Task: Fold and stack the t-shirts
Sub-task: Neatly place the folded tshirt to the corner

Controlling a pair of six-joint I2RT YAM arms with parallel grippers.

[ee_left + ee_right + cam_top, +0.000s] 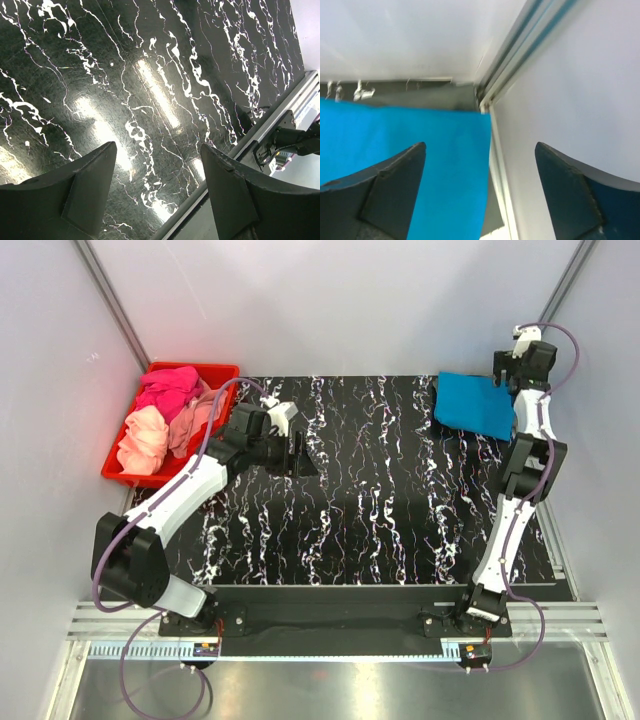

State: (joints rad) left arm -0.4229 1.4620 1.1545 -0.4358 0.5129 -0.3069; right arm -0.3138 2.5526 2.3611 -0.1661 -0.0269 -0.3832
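Blue shirt (472,405) lies folded at upper right of table (380,520): one done, by my read. Pink, peach, salmon shirts (165,420) heaped in bin (195,368), upper left, not yet folded. Left gripper (157,150) and right gripper (480,150): fingers apart, empty.

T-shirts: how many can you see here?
4. The blue shirt lies flat at the far right of the table; the hot pink shirt, peach shirt and salmon shirt are heaped in the red bin, which may hide more.
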